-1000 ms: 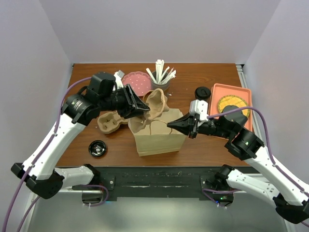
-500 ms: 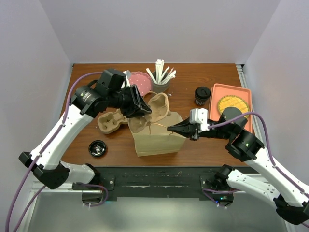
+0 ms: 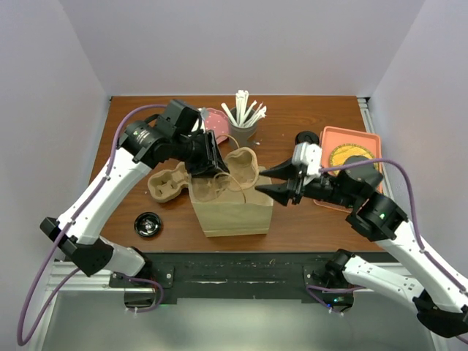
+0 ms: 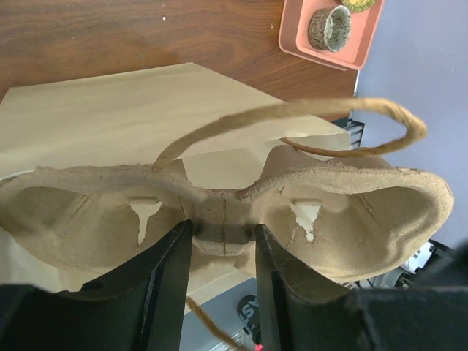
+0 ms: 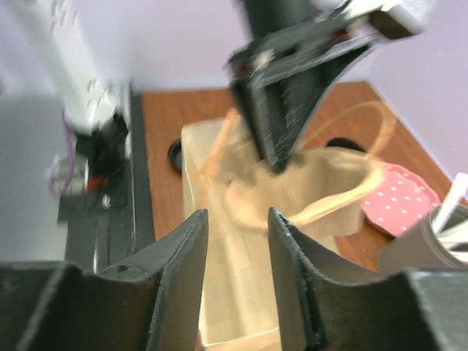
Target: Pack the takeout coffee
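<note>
I see the left gripper [image 3: 213,167] pinching the centre rib of a pulp carrier [image 4: 344,219], which is held over the open bag [image 3: 234,212]. The right gripper [image 3: 261,182] is spread and empty, just right of the bag. The coffee [image 3: 305,137] sits behind the right gripper, beside the orange tray [image 3: 351,131], and is partly hidden.

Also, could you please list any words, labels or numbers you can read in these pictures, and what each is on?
No text can be read.
Takeout coffee: mostly hidden behind the right arm, no lettering legible.
Paper bag: no print visible.
White marks on a dark part under the bag: blurred, unreadable.
</note>
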Motion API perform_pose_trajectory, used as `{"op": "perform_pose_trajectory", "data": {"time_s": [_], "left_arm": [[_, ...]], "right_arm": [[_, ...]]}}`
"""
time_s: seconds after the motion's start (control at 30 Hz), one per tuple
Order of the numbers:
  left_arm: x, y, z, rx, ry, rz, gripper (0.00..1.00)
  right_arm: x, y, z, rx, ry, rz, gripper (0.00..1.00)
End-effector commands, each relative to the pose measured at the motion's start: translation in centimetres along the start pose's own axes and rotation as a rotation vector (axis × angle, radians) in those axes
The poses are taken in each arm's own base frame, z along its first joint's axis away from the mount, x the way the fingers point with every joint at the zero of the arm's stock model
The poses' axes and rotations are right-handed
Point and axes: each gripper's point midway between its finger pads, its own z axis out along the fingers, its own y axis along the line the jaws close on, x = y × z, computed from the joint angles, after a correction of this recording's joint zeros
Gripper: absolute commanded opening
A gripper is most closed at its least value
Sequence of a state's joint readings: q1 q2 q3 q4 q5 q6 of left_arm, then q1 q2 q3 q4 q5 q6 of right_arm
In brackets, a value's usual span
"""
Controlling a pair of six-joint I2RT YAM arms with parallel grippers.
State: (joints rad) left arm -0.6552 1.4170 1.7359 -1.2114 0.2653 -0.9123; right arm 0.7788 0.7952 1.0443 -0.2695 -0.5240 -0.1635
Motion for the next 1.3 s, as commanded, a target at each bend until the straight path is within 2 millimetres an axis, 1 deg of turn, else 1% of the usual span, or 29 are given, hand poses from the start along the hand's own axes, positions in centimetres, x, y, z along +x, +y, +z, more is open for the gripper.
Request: {"op": "perform_pose_trajectory", "data": {"time_s": [0.0,0.03,0.07,0.1,0.13,0.17,0.2,0.23,0.27,0.3,0.43,0.47,0.53,0.6,0.63,0.67,0.77,0.87,1.0,1.1,1.17,1.2,1.23,1.27], "left_arm": [[0.6,0.1,0.0,-0.016,0.060,0.051,0.21],[0.8,0.1,-0.1,-0.014,0.068,0.053,0.21],[0.7,0.0,-0.1,-0.013,0.069,0.059,0.20],[0.8,-0.1,-0.1,-0.013,0.072,0.063,0.20],[0.8,0.0,-0.2,-0.017,0.078,0.063,0.20],[0.8,0.0,-0.2,-0.017,0.076,0.067,0.20],[0.8,-0.1,-0.2,-0.015,0.077,0.071,0.20],[0.8,-0.2,-0.3,-0.009,0.082,0.071,0.20],[0.9,-0.2,-0.2,-0.006,0.089,0.076,0.20],[1.0,-0.3,-0.2,-0.001,0.095,0.080,0.20],[1.3,-0.5,-0.3,0.009,0.114,0.085,0.20],[1.3,-0.4,-0.2,0.008,0.118,0.085,0.20],[1.6,-0.6,-0.2,0.019,0.136,0.089,0.20],[1.8,-0.6,-0.2,0.021,0.144,0.086,0.20],[1.8,-0.5,-0.2,0.019,0.145,0.084,0.20],[1.9,-0.5,-0.2,0.018,0.146,0.080,0.20],[1.8,-0.7,-0.2,0.023,0.147,0.079,0.20],[1.7,-0.7,0.0,0.020,0.150,0.081,0.20],[1.0,-0.8,-0.2,0.014,0.113,0.089,0.23],[0.1,-2.1,-0.5,0.052,0.086,0.114,0.27],[-0.5,-3.3,-0.9,0.092,0.062,0.125,0.30],[-0.9,-4.0,-1.0,0.117,0.046,0.131,0.35],[-1.4,-4.7,-1.5,0.139,0.021,0.138,0.38],[-1.7,-5.1,-1.5,0.147,0.013,0.134,0.41]], "right_arm": [[-6.0,-4.1,-2.0,0.301,-0.134,0.261,0.44],[-6.9,-4.8,-2.7,0.353,-0.142,0.300,0.44],[-5.1,-5.5,-2.9,0.426,-0.077,0.393,0.43],[-4.3,-6.8,-3.5,0.521,-0.057,0.439,0.44],[-2.9,-6.9,-3.8,0.564,-0.008,0.488,0.44],[-2.1,-7.1,-4.0,0.598,0.018,0.527,0.44],[-0.8,-8.0,-4.4,0.668,0.058,0.546,0.43],[0.1,-7.9,-4.4,0.681,0.091,0.567,0.42],[1.6,-7.5,-4.6,0.691,0.145,0.596,0.41],[2.4,-7.4,-4.5,0.698,0.176,0.606,0.41],[4.9,-6.6,-4.4,0.682,0.268,0.627,0.41],[5.1,-6.5,-4.3,0.681,0.282,0.629,0.42],[5.3,-6.2,-3.8,0.655,0.289,0.636,0.42],[4.8,-6.2,-3.6,0.640,0.273,0.636,0.41],[4.1,-6.2,-3.4,0.624,0.245,0.632,0.41],[3.6,-5.8,-3.1,0.594,0.233,0.638,0.42],[2.4,-5.6,-2.8,0.567,0.197,0.648,0.41],[2.9,-5.9,-3.4,0.610,0.230,0.656,0.41],[3.3,-6.4,-4.4,0.670,0.250,0.646,0.41],[3.1,-6.7,-5.0,0.700,0.255,0.647,0.41],[3.4,-6.9,-5.4,0.727,0.272,0.647,0.41],[3.5,-7.1,-5.4,0.738,0.282,0.647,0.42],[3.9,-7.2,-5.6,0.752,0.306,0.647,0.43],[4.1,-7.2,-5.6,0.755,0.320,0.645,0.44]]}}
